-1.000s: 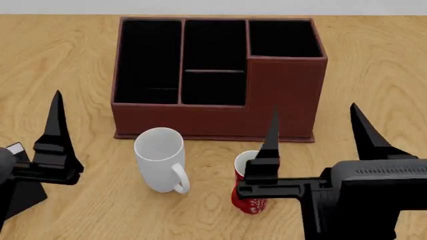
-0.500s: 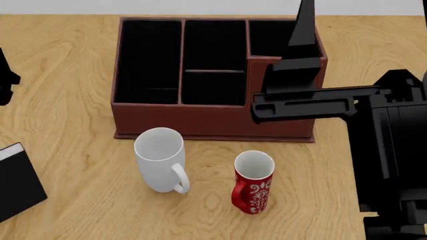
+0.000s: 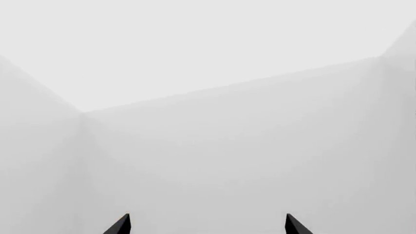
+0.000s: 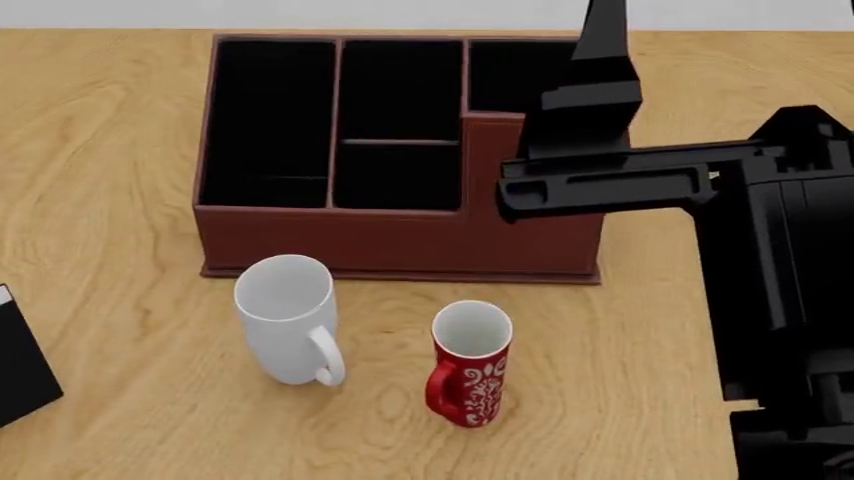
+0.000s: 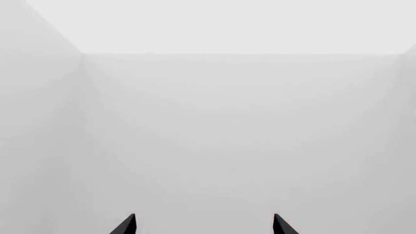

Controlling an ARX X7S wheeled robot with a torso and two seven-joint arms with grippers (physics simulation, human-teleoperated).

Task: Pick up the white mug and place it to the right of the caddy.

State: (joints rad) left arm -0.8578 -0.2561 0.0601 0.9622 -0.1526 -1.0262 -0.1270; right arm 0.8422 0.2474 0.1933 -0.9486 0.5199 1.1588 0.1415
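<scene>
The white mug (image 4: 284, 318) stands upright on the wooden table (image 4: 107, 150), just in front of the caddy (image 4: 400, 240), with its handle toward me. The reddish-brown caddy has black compartments and sits mid-table. My right arm (image 4: 787, 250) reaches in from the right, raised above the caddy's right end, and one finger (image 4: 603, 45) points up. My right gripper (image 5: 204, 226) is open with nothing between its fingertips and faces bare white walls. My left gripper (image 3: 206, 226) is also open and empty, faces white walls, and is out of the head view. Neither gripper is near the mug.
A red mug (image 4: 470, 363) with a white floral pattern stands right of the white mug. A flat black book-like object (image 4: 20, 365) lies at the left edge. Bare table (image 4: 641, 330) shows right of the caddy, partly under my right arm.
Both arms rose from low at the front. The left one left the head view and the right one now hangs over the caddy's right end. The head view shifted, so objects sit slightly further left.
</scene>
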